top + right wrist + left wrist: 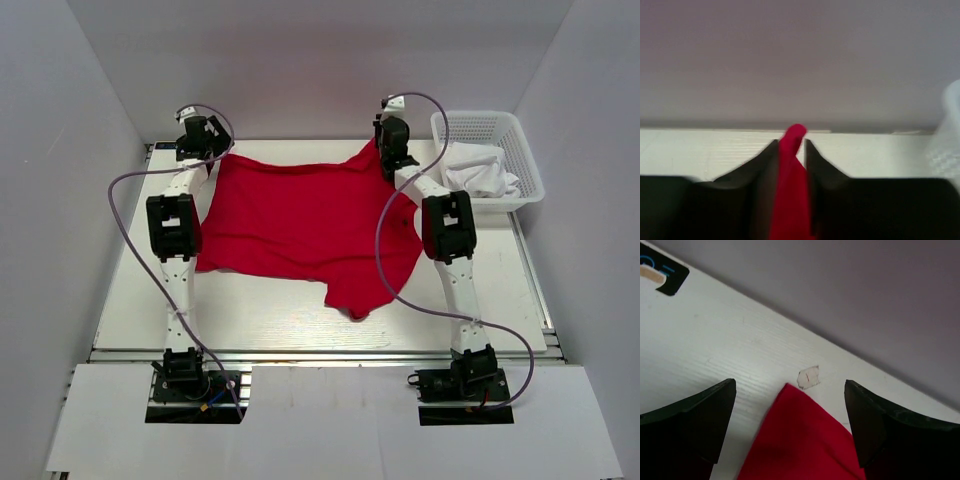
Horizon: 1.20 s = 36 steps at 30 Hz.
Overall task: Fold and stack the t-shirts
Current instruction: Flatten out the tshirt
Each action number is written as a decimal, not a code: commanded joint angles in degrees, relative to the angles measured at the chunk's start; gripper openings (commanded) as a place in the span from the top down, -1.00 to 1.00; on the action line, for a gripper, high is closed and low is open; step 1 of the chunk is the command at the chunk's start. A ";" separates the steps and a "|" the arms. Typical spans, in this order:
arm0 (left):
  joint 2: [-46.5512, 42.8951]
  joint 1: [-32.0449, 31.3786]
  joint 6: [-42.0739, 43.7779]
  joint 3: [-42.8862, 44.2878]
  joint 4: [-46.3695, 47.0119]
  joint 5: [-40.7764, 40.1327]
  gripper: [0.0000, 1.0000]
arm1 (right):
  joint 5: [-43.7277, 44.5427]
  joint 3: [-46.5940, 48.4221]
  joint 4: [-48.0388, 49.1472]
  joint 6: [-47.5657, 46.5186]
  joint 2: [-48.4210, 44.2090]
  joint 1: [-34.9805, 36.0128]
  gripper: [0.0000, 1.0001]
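Observation:
A bright red t-shirt (300,225) lies spread over the middle of the white table, one sleeve hanging toward the front at centre. My left gripper (205,135) is at the shirt's far left corner. In the left wrist view it (790,405) is open, its black fingers (695,420) standing either side of the flat red corner (800,440). My right gripper (393,140) is at the far right corner, lifted slightly. In the right wrist view it (791,145) is opening around a fold of the red t-shirt (790,190).
A white plastic basket (520,150) with white cloth (480,170) in it stands at the back right. Grey walls enclose the table on three sides. A small taped patch (808,377) marks the table by the left corner. Purple cables loop from both arms.

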 commanded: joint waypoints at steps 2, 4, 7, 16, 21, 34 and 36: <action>0.87 0.44 -1.16 8.93 1.23 1.01 -0.99 | -3.91 9.30 6.51 -0.19 3.75 -0.87 -0.42; -3.23 0.44 -1.16 5.26 0.61 0.39 -0.99 | -5.58 6.50 3.36 -0.98 0.35 -0.78 -0.81; -8.77 0.44 0.33 -2.04 1.40 0.39 -0.99 | -8.39 1.23 -3.90 -0.64 -6.77 -0.78 -0.81; -26.61 -1.31 4.73 -17.68 -10.26 3.46 -0.99 | -13.94 -26.35 -19.22 10.06 -30.69 0.10 -0.81; -39.68 -1.32 2.36 -37.79 -12.48 8.04 -0.99 | -15.79 -41.90 -24.08 14.91 -43.51 1.68 -0.81; -68.55 -0.35 -14.42 -78.59 -19.78 -2.59 -0.99 | -19.83 -69.25 -27.51 21.69 -62.52 5.81 -0.81; -69.61 0.18 -14.43 -81.05 -16.73 -2.59 -0.99 | -22.79 -70.24 -27.43 21.78 -62.26 6.42 -0.81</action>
